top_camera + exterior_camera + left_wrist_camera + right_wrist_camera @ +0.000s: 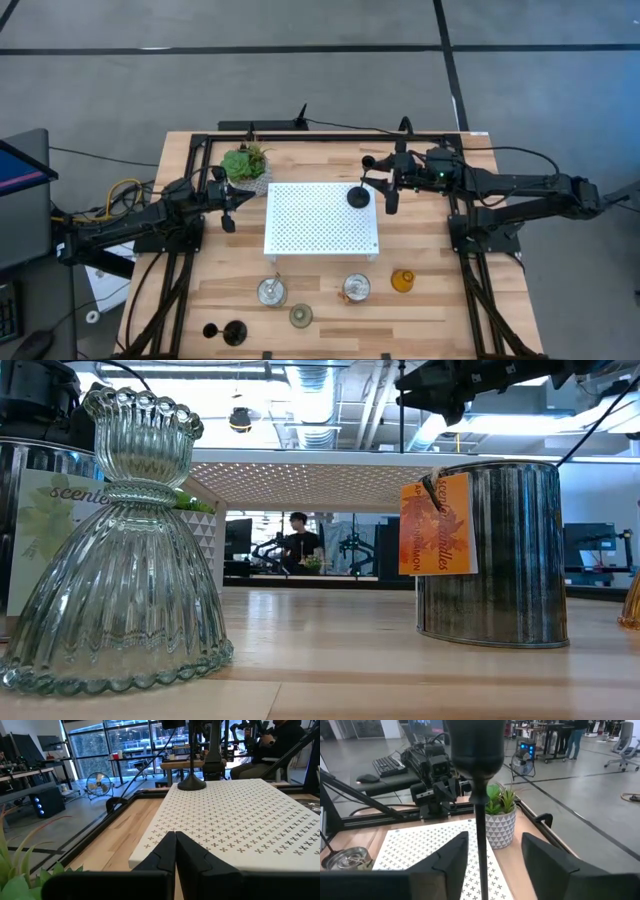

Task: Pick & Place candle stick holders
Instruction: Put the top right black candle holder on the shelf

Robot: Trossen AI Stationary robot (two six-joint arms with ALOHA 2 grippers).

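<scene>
A black thin-stemmed candle stick holder (358, 196) stands by its round base (192, 782) on the white perforated platform (320, 230), near its far right corner. My right gripper (492, 865) is open, level, with a finger on either side of the stem (480, 845) and apart from it. My left gripper (175, 850) waits shut at the platform's left edge. On the near part of the table stand two silvery cups (271, 291) (356, 288), an amber holder (402, 281), a pale green one (300, 316) and a black one (225, 331).
A green potted plant (245, 163) stands at the platform's far left corner, next to my left arm. Black frame rails (190, 200) run along the table's sides. A person sits in the room beyond the table (298, 540).
</scene>
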